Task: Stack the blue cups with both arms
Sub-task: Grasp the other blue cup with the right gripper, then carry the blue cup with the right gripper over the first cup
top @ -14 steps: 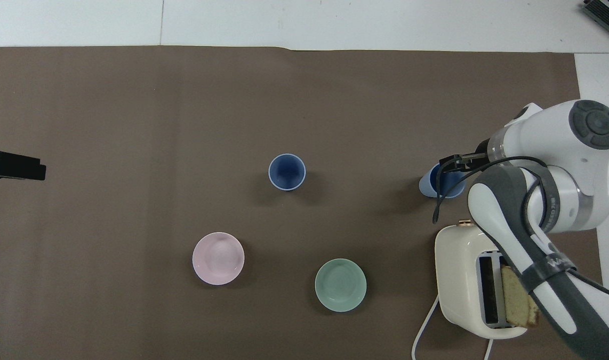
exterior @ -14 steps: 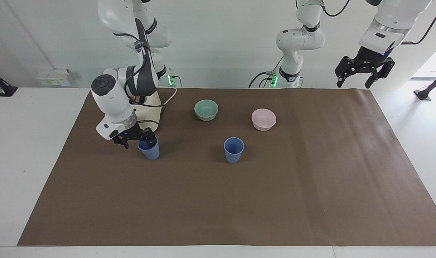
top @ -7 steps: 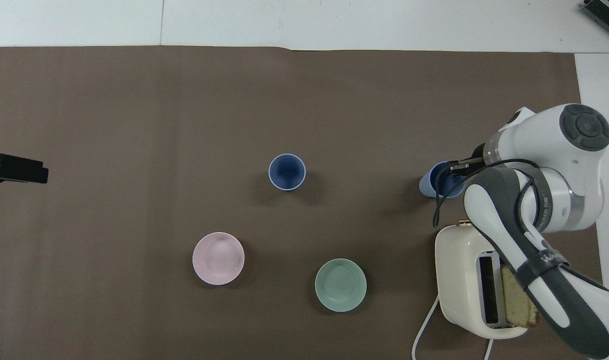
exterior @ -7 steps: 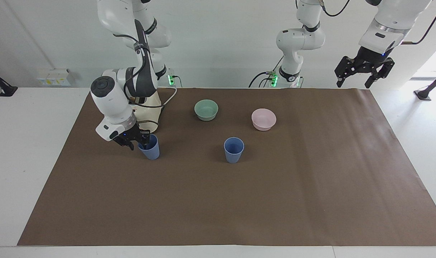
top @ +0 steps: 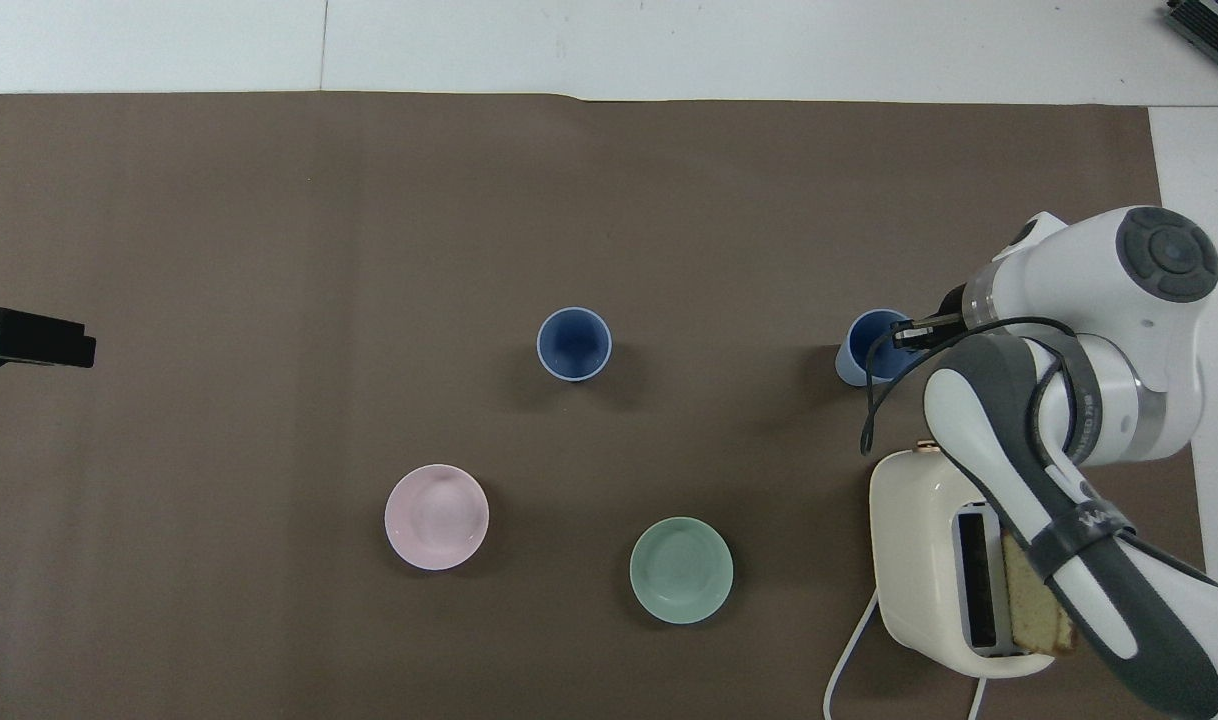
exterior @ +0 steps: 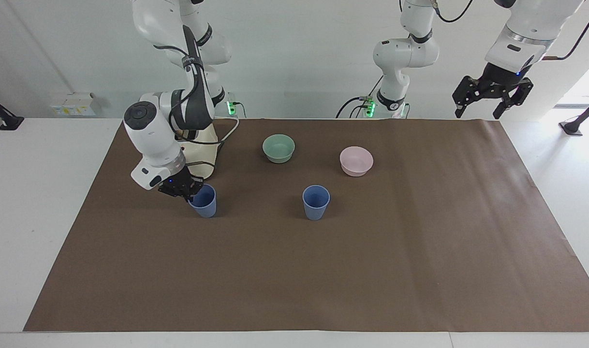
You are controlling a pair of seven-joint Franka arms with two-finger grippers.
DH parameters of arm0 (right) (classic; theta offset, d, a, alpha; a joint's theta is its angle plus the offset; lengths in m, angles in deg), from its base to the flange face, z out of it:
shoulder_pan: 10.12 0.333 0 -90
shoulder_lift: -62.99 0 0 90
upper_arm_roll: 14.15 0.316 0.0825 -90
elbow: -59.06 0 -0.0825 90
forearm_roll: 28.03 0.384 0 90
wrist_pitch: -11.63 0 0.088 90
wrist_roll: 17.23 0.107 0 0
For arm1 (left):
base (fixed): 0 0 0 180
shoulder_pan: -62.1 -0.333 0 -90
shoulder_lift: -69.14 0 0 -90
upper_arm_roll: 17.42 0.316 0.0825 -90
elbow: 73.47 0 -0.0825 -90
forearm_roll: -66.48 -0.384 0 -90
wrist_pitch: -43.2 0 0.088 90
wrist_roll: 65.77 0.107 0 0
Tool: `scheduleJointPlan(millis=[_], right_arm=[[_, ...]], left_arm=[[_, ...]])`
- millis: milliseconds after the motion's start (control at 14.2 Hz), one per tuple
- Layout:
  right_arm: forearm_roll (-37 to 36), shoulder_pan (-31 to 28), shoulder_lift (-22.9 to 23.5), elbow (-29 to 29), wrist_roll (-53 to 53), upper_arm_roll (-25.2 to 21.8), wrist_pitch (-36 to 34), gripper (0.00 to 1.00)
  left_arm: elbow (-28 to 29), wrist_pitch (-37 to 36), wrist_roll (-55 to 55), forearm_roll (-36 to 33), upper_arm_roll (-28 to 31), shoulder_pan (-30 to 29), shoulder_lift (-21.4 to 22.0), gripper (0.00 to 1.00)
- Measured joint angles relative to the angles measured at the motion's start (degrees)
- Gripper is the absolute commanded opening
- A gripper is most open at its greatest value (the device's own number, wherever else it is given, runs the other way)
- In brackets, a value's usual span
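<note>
Two blue cups stand upright on the brown mat. One blue cup stands alone near the mat's middle. The other blue cup is toward the right arm's end, just in front of the toaster. My right gripper is shut on this cup's rim, pinching the wall on the side toward the arm's end. My left gripper hangs open and high in the air over the middle of the mat's edge at the left arm's end, waiting.
A mint-green bowl and a pale pink bowl sit nearer to the robots than the middle cup. A cream toaster holding a bread slice stands under the right arm.
The right gripper's fingers closed on the cup's rim, and the cup shifted a little and stands straighter. The left arm has not moved.
</note>
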Motion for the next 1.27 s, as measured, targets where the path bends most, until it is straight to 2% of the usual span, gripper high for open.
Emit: scheduleJointPlan(millis=[282, 494, 705, 846, 1270], right_arm=[[0.1, 0.4, -0.1, -6.8, 3.5, 0.7, -6.5, 0.0], [0.2, 1.0, -0.6, -14.1, 10.3, 4.0, -11.0, 0.0], [0.2, 1.4, -0.7, -18.5, 15.9, 7.8, -12.9, 0.0], [0.2, 3.4, -0.3, -20.8, 18.8, 9.7, -13.6, 0.0], [0.2, 12.7, 4.7, -29.4, 27.4, 10.4, -11.0, 0.0]], left_arm=[[0.0, 0.0, 0.0, 0.0, 0.0, 0.0, 0.0, 1.0], [0.0, 0.0, 0.0, 0.0, 0.0, 0.0, 0.0, 1.0], [0.0, 0.0, 0.0, 0.0, 0.0, 0.0, 0.0, 1.0], [0.0, -0.1, 0.0, 0.0, 0.0, 0.0, 0.0, 1.0], [0.0, -0.1, 0.0, 0.0, 0.0, 0.0, 0.0, 1.0]])
